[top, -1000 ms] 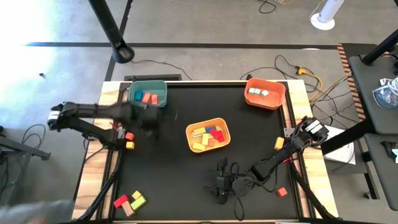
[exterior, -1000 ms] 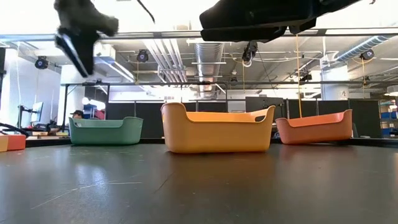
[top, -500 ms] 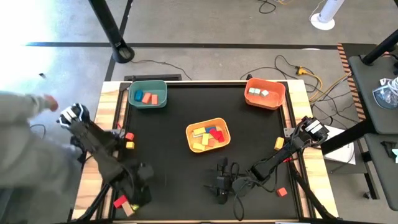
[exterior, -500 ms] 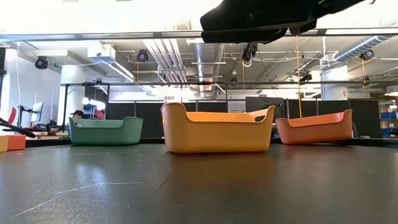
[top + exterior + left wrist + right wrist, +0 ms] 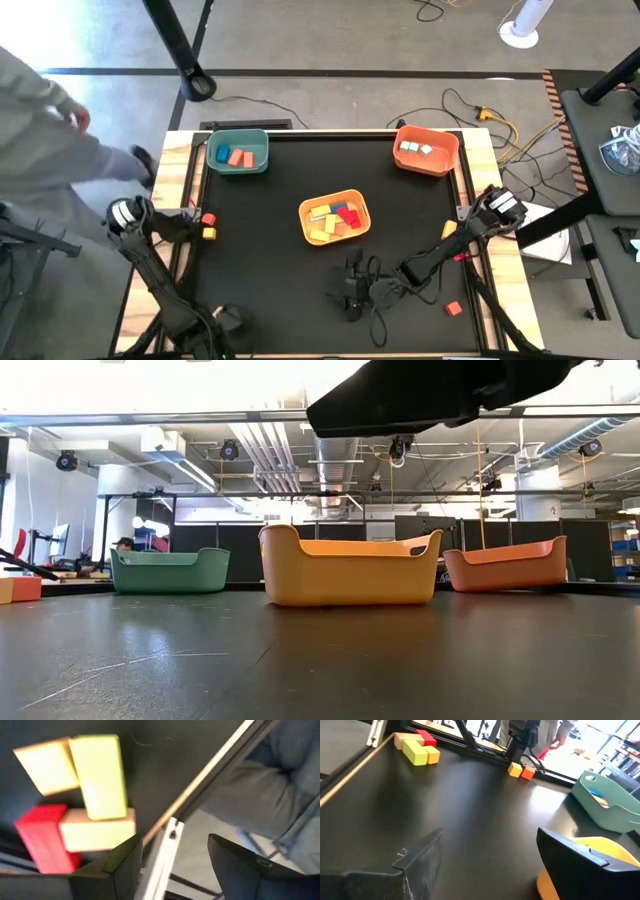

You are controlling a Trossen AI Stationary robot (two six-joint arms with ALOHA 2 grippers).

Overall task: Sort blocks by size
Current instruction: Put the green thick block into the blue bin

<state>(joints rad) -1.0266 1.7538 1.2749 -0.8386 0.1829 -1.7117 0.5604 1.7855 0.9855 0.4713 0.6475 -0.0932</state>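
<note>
Dark left hand [image 5: 172, 865] now lower at table's near-left corner, open and empty above blocks [image 5: 97, 775].

I count 3 bins: 1 green bin [image 5: 168, 575], 1 yellow bin [image 5: 350, 578] and 1 orange bin [image 5: 505, 570]. The green bin holds 3 blocks [image 5: 235, 157] and the orange bin 3 pale blocks [image 5: 416, 148]. The yellow bin's heap [image 5: 335, 218] is too jumbled for me to number. Loose on the table lie 8 more: 4 clustered blocks [image 5: 97, 775] at my left fingers, 2 paired blocks [image 5: 208, 233] at the left edge, 1 orange block [image 5: 449, 230] and 1 red block [image 5: 453, 308] on the right. 1 person [image 5: 45, 150] stands by.
</note>
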